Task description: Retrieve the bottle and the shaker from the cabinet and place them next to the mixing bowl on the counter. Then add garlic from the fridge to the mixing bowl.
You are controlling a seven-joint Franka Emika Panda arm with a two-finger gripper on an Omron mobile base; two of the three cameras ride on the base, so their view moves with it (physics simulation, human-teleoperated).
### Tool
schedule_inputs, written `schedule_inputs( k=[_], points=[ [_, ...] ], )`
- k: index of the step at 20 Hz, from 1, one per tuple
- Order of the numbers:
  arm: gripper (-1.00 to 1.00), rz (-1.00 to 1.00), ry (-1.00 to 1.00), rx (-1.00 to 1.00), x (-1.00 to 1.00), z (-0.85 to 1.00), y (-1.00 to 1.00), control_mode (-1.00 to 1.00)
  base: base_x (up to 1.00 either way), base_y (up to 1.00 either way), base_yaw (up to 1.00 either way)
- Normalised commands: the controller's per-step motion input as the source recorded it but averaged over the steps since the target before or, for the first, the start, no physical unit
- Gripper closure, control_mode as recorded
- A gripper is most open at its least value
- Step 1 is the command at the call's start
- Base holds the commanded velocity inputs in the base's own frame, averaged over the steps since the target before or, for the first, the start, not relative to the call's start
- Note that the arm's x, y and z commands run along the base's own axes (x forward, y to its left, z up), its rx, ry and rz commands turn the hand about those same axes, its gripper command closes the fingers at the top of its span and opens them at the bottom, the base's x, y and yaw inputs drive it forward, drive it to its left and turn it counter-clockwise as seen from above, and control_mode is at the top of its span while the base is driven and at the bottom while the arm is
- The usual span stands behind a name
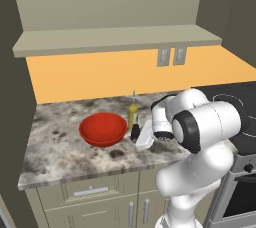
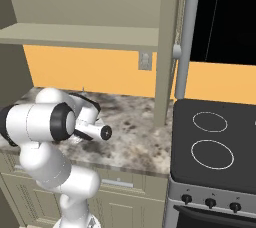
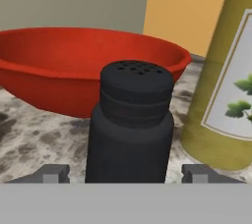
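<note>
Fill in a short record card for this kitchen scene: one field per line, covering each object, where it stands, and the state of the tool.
bowl: red mixing bowl, on the counter
bottle: yellow-green bottle, upright, right of the bowl
shaker: dark shaker, upright, in front of the bottle
tool: tool open, fingers either side of the shaker
stove: right of the counter

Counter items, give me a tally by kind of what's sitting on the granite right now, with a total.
Mixing bowl, red: 1
Bottle, yellow-green with a label: 1
Shaker, black, standing between the end effector fingertips, beside the bowl and bottle: 1
Total: 3
</note>
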Motion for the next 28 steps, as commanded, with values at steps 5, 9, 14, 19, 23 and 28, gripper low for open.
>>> schedule_inputs(
  k=[5,9,14,19,23,28],
  points=[
    [-1.00,-0.01,0.00,0.00,-0.09,0.02,-0.01,-1.00,0.00,0.00,0.00],
    [-1.00,-0.10,0.00,0.01,-0.15,0.29,-0.19,-1.00,0.00,0.00,0.00],
    [-1.00,-0.12,0.00,0.02,-0.04,0.74,-0.18,-1.00,0.00,0.00,0.00],
    [-1.00,-0.13,0.03,0.00,0.00,0.85,-0.11,-1.00,0.00,0.00,0.00],
    [-1.00,-0.13,0.13,0.00,0.00,1.00,-0.10,-1.00,0.00,0.00,0.00],
    [-1.00,-0.12,0.22,0.01,-0.14,1.00,-0.14,-1.00,0.00,0.00,0.00]
  ],
)
